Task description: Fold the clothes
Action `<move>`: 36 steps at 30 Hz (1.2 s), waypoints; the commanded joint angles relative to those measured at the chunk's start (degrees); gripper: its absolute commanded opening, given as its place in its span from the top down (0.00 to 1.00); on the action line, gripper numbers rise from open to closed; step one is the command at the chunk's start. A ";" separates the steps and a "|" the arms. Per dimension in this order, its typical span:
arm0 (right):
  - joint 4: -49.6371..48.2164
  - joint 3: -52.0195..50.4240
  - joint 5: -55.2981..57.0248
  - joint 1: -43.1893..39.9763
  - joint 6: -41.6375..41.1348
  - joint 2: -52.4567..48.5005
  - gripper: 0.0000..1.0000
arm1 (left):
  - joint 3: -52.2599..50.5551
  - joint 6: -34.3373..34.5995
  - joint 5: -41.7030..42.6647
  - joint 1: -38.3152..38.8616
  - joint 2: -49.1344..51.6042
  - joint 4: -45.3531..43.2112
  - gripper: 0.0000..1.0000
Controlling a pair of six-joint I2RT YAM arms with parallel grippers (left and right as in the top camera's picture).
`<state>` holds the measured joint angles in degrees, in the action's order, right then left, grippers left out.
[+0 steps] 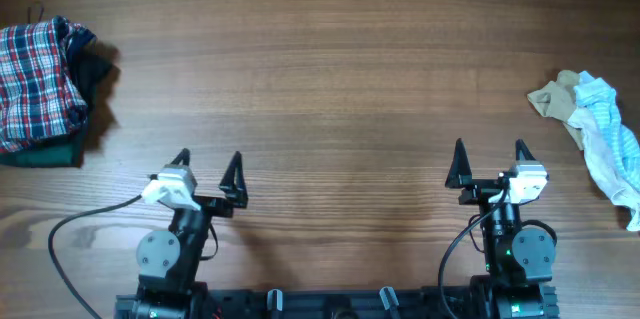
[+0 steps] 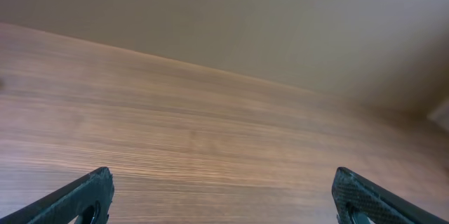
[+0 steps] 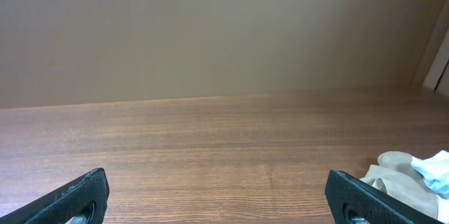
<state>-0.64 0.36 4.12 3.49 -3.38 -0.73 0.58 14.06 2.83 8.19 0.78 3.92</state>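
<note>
Wood-grain table (image 1: 330, 59) beneath beige wall (image 3: 210, 27), left gripper (image 1: 209, 161) and right gripper (image 1: 490, 151) splayed, empty.

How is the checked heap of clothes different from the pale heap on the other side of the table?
The plaid heap is red, navy and white checks; the pale heap is light blue and beige. The plaid heap sits bundled on top of dark green cloth; the pale heap lies crumpled and strung out on bare wood. Both rest on the table, at opposite ends, with nothing touching them.
</note>
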 commanded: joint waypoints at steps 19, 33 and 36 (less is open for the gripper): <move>-0.15 -0.07 -0.28 -0.02 0.37 0.46 0.00 | -0.24 -0.31 -0.57 -4.24 -0.61 0.39 0.00; -0.17 -0.07 -0.31 -0.02 0.35 0.46 0.01 | -0.24 -0.31 -0.57 -4.24 -0.46 0.42 0.00; -0.17 -0.07 -0.31 -0.02 0.37 0.46 0.00 | -0.24 -0.31 -0.57 -4.24 -0.46 0.39 0.00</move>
<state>-0.64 0.36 4.12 3.49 -3.38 -0.73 0.58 14.06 2.83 4.32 0.80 3.92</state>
